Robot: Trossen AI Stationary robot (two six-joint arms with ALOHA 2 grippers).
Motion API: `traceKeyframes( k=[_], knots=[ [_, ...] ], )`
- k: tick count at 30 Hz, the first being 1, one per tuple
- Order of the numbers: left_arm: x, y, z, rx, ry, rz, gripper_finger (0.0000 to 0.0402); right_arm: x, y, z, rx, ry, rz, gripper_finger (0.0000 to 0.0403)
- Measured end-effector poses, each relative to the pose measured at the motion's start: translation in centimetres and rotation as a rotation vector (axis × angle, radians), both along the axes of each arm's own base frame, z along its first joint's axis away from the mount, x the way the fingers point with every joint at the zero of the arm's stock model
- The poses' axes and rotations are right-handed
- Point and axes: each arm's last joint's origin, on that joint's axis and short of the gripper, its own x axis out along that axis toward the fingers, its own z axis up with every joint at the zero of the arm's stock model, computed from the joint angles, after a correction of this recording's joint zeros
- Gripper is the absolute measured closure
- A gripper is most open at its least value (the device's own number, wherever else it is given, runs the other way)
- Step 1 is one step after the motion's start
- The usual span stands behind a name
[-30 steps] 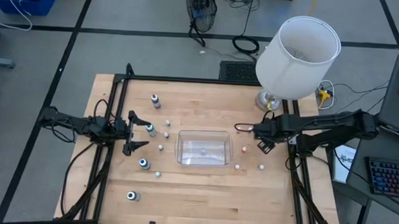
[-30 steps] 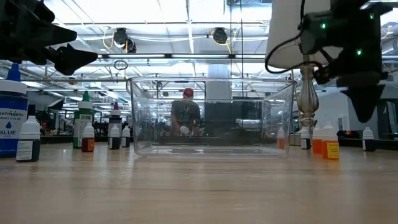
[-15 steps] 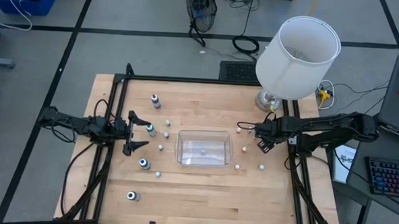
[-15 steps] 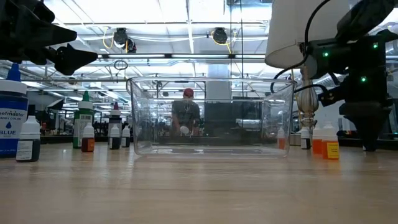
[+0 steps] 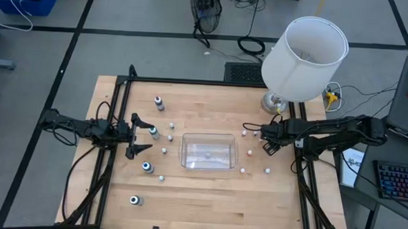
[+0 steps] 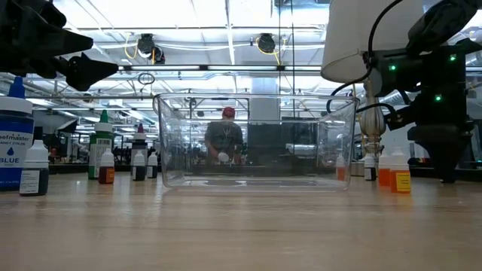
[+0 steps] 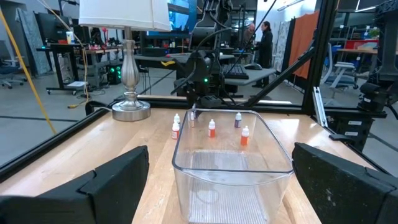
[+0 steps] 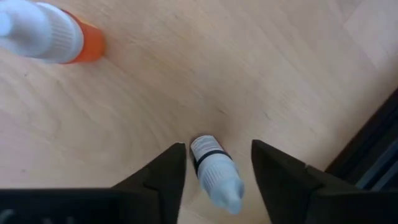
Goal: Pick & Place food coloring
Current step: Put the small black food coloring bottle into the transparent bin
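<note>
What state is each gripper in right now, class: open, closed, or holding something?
Left gripper: open, holding nothing.
Right gripper: jaws open around a small white-capped dropper bottle, gaps showing on both sides; not gripping it.

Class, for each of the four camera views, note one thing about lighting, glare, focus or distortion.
High view: even light, the lampshade bright white. Low view: backlit by ceiling lights, so both arms show as silhouettes; the clear tub carries reflections. Left wrist view: its own fingers are blurred and dark, the tub sharp. Right wrist view: the orange bottle is out of focus; the small white-capped bottle is soft.
</note>
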Motion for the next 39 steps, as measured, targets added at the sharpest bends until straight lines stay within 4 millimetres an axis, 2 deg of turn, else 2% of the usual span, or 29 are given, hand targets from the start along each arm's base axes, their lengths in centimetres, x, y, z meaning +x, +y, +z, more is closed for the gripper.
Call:
traceKeyframes(
  k=[6, 10, 13, 17, 24, 28, 31, 36, 39],
  knots=[
    [0.0, 0.0, 0.0, 0.000, 0.000, 0.000, 0.0011, 0.1, 0.0, 0.0, -0.002, -0.010, 0.020, 0.0344],
    [0.0, 0.0, 0.0, 0.000, 0.000, 0.000, 0.0011, 0.4, 0.2, 0.2, -0.008, -0.039, 0.062, 0.0349],
    [0.0, 0.0, 0.0, 0.000, 0.000, 0.000, 0.0011, 0.9, 0.6, 1.3, -0.015, -0.085, 0.091, 0.0349],
    [0.0, 0.0, 0.0, 0.000, 0.000, 0.000, 0.0011, 1.8, 1.5, 3.9, -0.031, -0.179, 0.129, 0.0349],
    [0.0, 0.0, 0.0, 0.000, 0.000, 0.000, 0.0011, 4.4, 4.4, 11.2, -0.106, -0.476, 0.263, 0.0349],
    [0.0, 0.0, 0.0, 0.000, 0.000, 0.000, 0.0011, 7.1, 6.2, 16.1, -0.145, -0.657, 0.388, 0.0349],
    [0.0, 0.0, 0.0, 0.000, 0.000, 0.000, 0.0011, 9.9, 7.3, 19.4, -0.170, -0.709, 0.495, 0.0349],
    [0.0, 0.0, 0.0, 0.000, 0.000, 0.000, 0.0011, 15.9, 8.7, 23.0, -0.222, -0.664, 0.663, 0.0349],
    [0.0, 0.0, 0.0, 0.000, 0.000, 0.000, 0.0011, 19.5, 9.1, 24.4, -0.247, -0.614, 0.744, 0.0349]
  ],
)
